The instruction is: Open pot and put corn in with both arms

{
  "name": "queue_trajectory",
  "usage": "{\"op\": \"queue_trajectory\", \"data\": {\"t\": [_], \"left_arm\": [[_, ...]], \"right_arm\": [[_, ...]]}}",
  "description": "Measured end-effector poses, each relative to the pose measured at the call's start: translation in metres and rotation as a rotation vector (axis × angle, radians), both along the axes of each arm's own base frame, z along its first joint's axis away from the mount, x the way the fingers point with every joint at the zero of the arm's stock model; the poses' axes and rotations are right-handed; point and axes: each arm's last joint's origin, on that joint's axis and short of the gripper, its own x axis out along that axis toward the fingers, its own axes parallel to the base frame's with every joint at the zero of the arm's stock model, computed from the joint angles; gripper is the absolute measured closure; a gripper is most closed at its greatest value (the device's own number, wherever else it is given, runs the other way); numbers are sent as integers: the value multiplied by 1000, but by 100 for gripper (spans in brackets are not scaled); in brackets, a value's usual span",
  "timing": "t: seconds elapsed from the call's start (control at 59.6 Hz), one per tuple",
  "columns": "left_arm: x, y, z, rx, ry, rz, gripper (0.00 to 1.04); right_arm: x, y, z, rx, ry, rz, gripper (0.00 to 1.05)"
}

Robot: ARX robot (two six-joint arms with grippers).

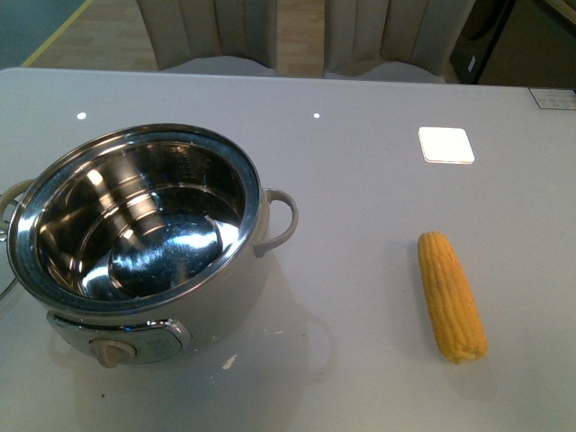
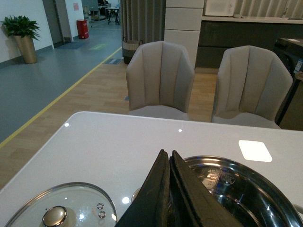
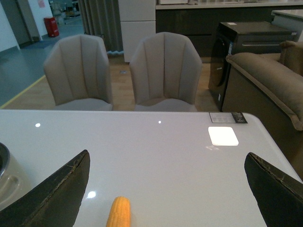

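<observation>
Pot [image 1: 227,301] sits uncovered on the table [image 1: 360,180], front-left, dial toward the camera. Corn [image 1: 450,295] lies on the table, well right of the pot. Lid [image 2: 61,208] lies flat beside the pot. Left gripper [image 2: 169,189]: jaws together, held high and level, back from the pot. Right gripper [image 3: 166,155]: jaws wide apart, held high and level, back from the corn. Table-corner label [image 3: 227,117] and the pot's inner markings are too small to read.

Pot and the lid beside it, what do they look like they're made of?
Pot: inside and rim look like polished steel, with mirror-bright reflections; the outer shell is smooth cream, plastic or painted metal, hard to tell. Lid: clear glass, the table showing through, with a shiny metal-looking knob.
</observation>
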Motion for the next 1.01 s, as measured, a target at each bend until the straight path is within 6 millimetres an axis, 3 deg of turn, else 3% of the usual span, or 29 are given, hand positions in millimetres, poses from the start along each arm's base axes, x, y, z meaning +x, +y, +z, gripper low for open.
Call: {"op": "queue_trajectory", "data": {"t": [1.007], "left_arm": [[-33, 0, -1, 0, 0, 0, 101]], "right_arm": [[0, 0, 0, 0, 0, 0, 9]]}}
